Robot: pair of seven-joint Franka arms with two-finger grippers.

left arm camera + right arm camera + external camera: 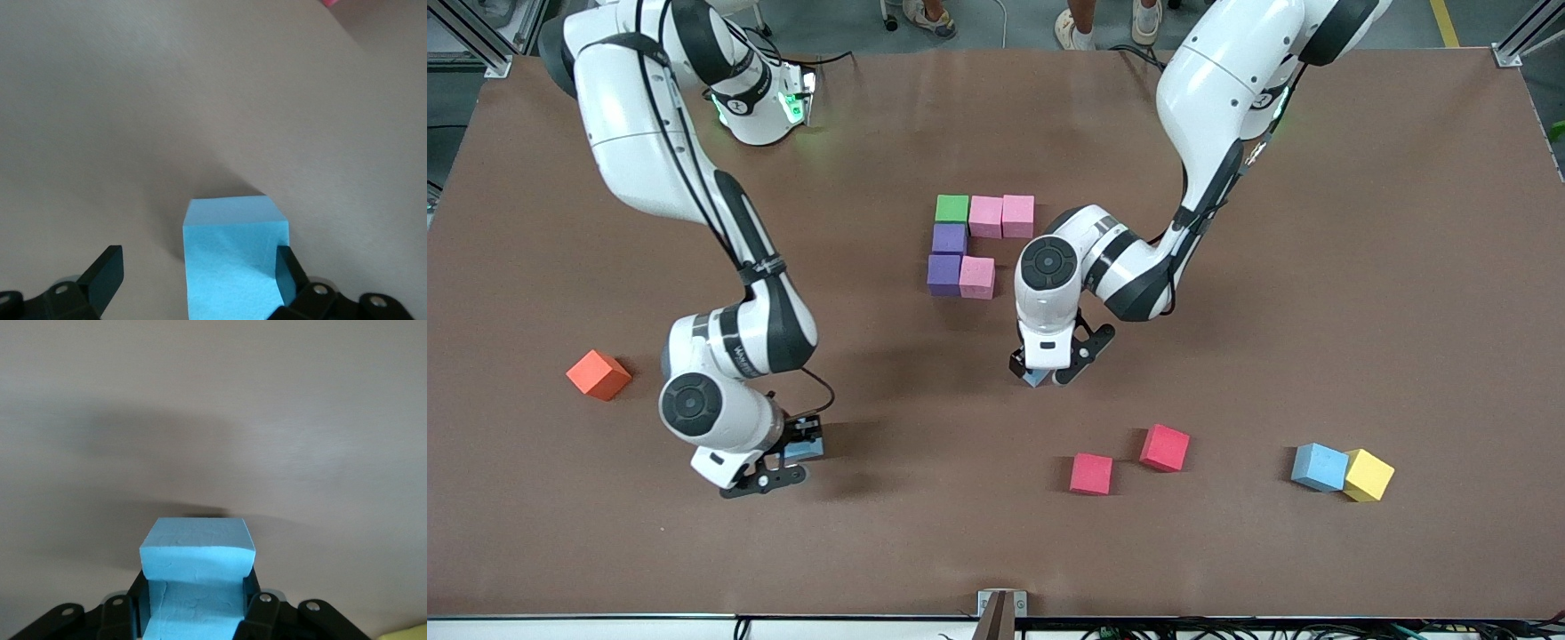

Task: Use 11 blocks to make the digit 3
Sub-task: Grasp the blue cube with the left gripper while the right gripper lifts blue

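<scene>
An orange cube (pixel 599 374) is seen at nine o'clock on the table (pixel 1405 267). At seven o'clock, a light blue block (pixel 197 570) is pinched by the right gripper (pixel 787 460). A partial figure (pixel 971 245) of six touching blocks lies near centre. At its five o'clock, the left gripper (pixel 1045 375) is spread wide around another light blue cube (pixel 233 260). Four loose blocks (pixel 1232 462) lie toward four o'clock.

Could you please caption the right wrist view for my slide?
Right gripper shut on a light blue cube above the bare brown table.
</scene>
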